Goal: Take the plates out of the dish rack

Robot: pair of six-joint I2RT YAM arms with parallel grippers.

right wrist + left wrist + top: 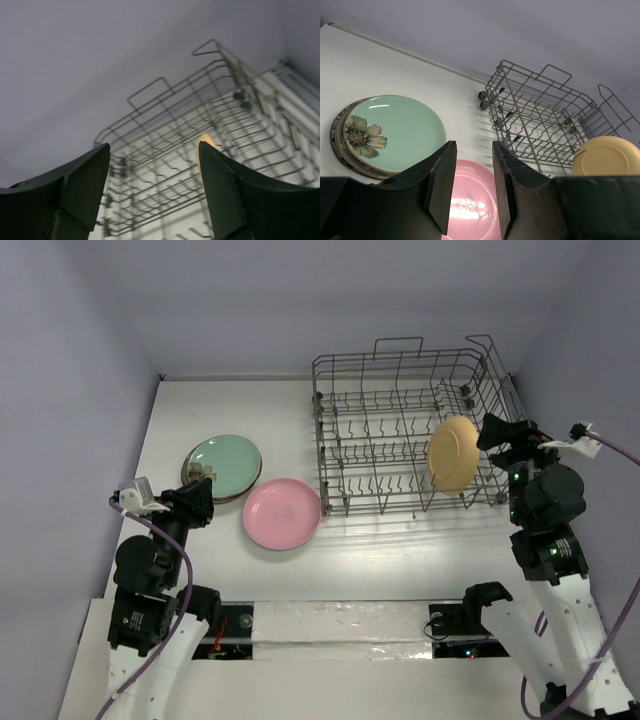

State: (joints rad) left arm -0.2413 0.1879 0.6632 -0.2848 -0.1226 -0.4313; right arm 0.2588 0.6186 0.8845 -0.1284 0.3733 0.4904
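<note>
The dish rack [345, 357] stands far right, within the right arm's reach, holding one plate. Unloaded plates lie flat on the left: a stack topped by the mint plate [225, 466], with the pink plate [282, 513] just beside it. The yellow plate [453, 453] stands on edge between tines at the rack's near right, leaning, face turned left, edge running near-to-far. The right gripper [495, 430], spread and empty, sits just beside its rim. The left gripper [473, 150], also spread and empty, hovers near the stack.

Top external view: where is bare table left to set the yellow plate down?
Bare table runs along the near side of the dish rack, right of the pink plate; another patch lies behind the mint green plate, left of the rack. Crowded between those two plates and the rack.
</note>
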